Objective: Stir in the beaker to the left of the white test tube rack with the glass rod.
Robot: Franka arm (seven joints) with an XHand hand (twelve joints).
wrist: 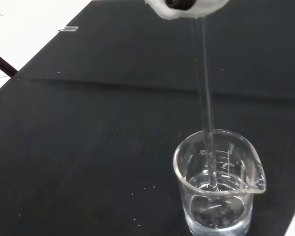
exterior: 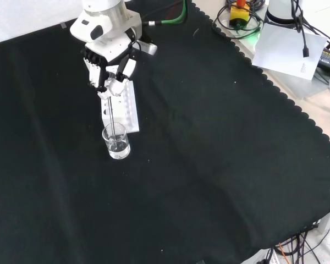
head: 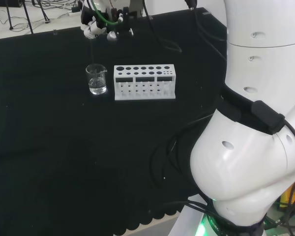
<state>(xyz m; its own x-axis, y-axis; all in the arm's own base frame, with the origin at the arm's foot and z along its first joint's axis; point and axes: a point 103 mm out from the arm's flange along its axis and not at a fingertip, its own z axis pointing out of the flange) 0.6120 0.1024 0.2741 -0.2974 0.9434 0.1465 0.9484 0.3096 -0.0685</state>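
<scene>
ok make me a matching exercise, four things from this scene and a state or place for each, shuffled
Things:
1. beaker
2. rod
3. rack
4. hand

States:
A. white, its holes empty
B. curled round the rod's top
C. upright on the cloth, some clear liquid inside
D. lower end dipped in the liquid

Pairs: 1-C, 2-D, 3-A, 4-B

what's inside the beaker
Clear liquid fills the lower part of the beaker, and the glass rod held by the hand dips into it. The submerged tip is hard to make out.
</scene>
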